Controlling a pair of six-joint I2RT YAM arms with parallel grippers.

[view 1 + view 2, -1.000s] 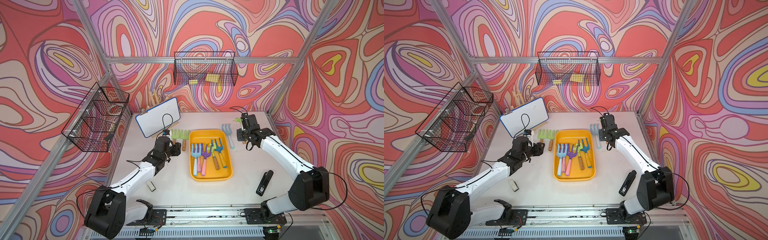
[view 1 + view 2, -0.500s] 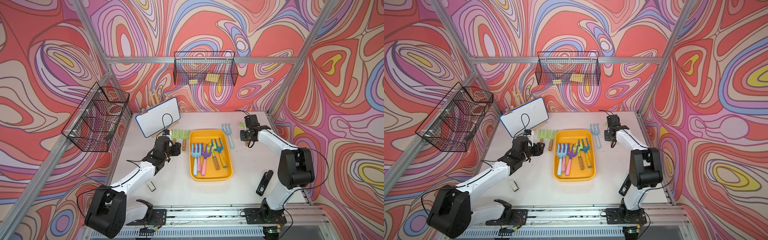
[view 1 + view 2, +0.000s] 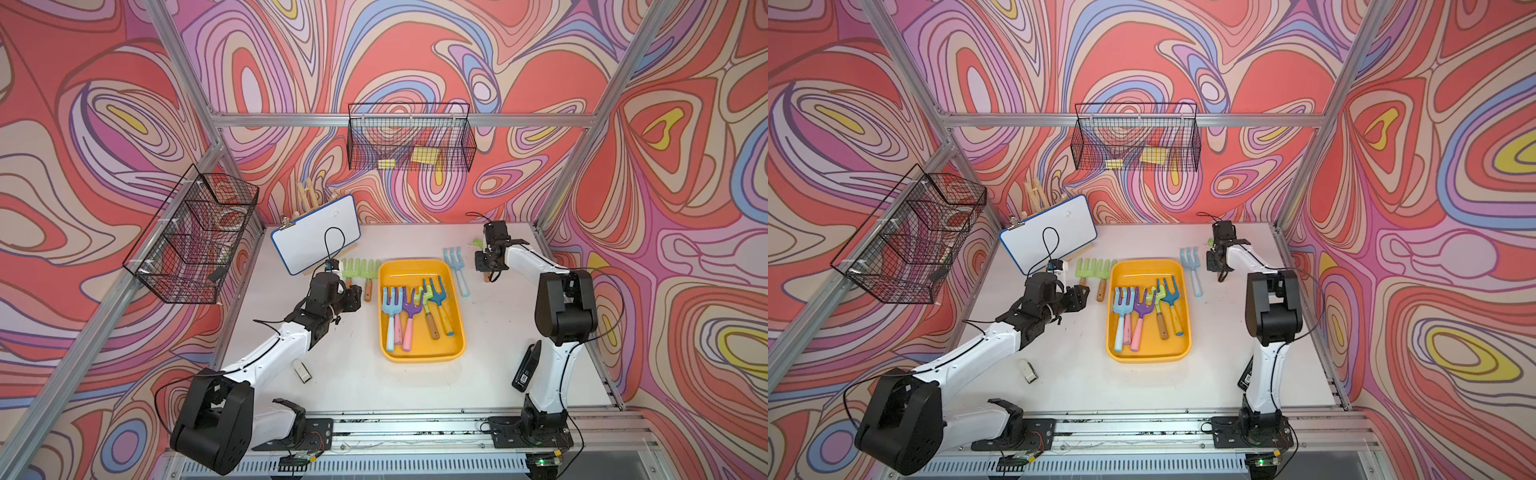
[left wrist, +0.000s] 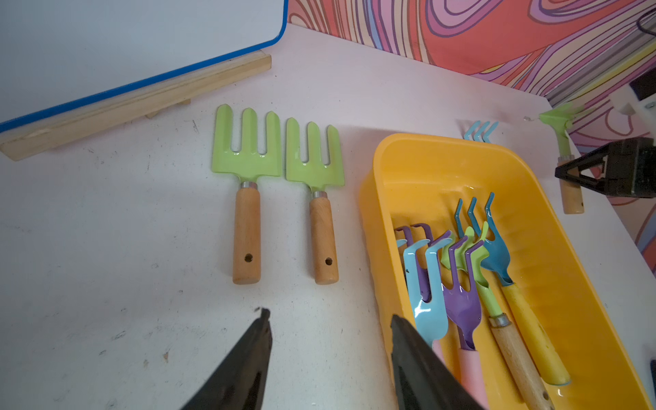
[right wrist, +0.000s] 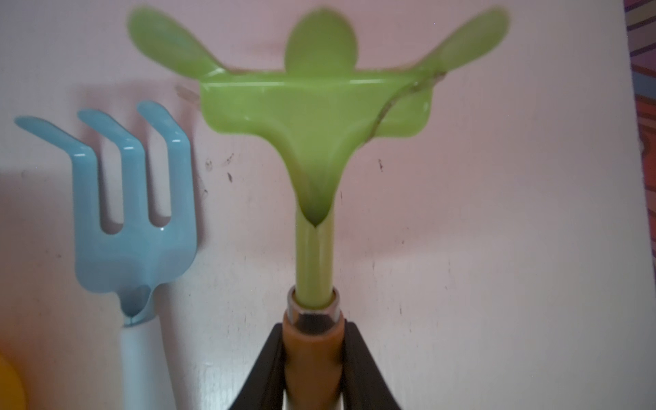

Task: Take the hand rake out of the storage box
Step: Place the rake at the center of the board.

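Green hand rake clamped in R gripper, outside storage box.
Lower flat, then release; L gripper jaws apart.

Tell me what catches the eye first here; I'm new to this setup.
The yellow-orange storage box sits at the centre, holding several colourful rakes. On its right, the right gripper is shut on the wooden handle of a green rake, beside a light-blue rake on the table. Two green forks lie on its left.
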